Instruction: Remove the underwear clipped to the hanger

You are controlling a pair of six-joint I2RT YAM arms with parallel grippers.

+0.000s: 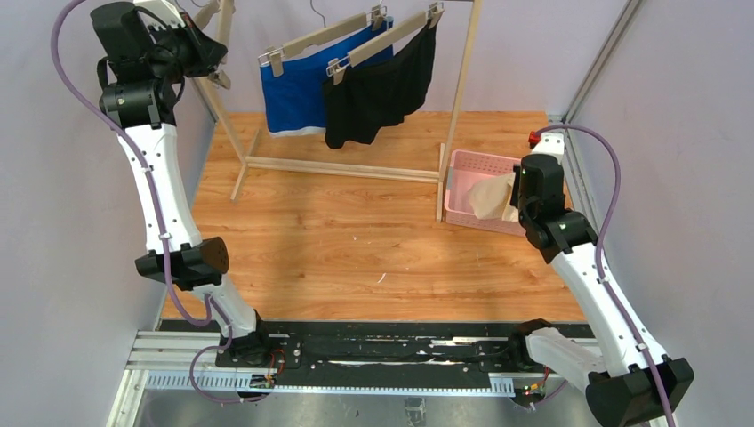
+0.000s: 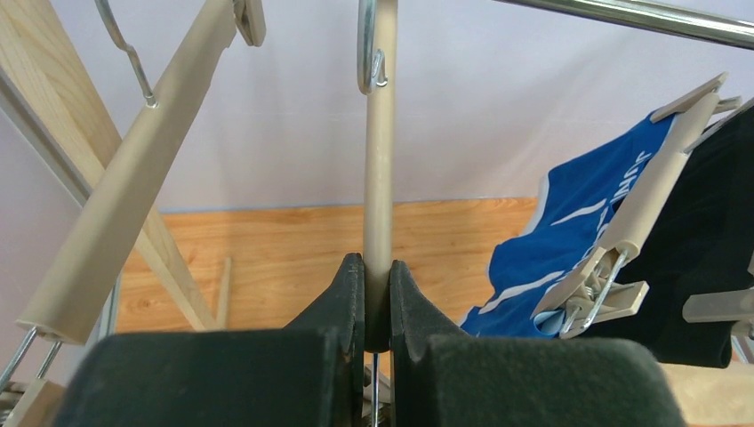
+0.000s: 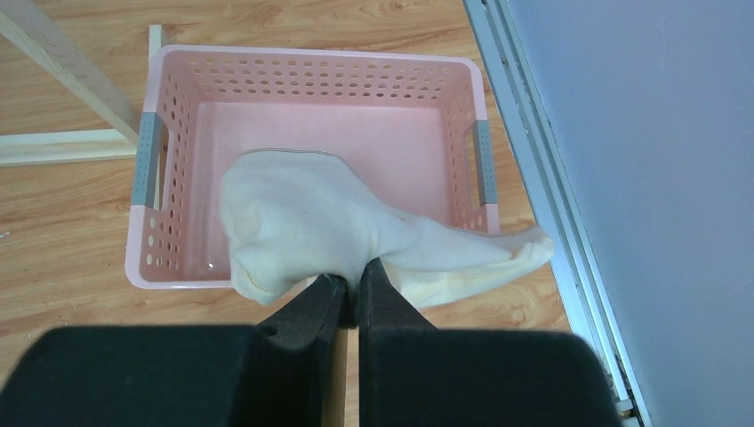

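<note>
Over the pink basket (image 3: 160,160), right fingers (image 3: 311,313) clamp cream underwear (image 3: 302,222); left fingers (image 2: 342,298) clamp a hanger bar (image 2: 380,160).

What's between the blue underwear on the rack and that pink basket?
The black underwear, clipped to its hanger, and the rack's wooden post lie between the blue underwear and the pink basket. The overhead view shows this.

Glossy pink plastic: basket (image 3: 316,76). Soft matt cloth: cream underwear (image 3: 302,222), over basket. Matt beige, smooth: hanger (image 2: 380,178).
</note>
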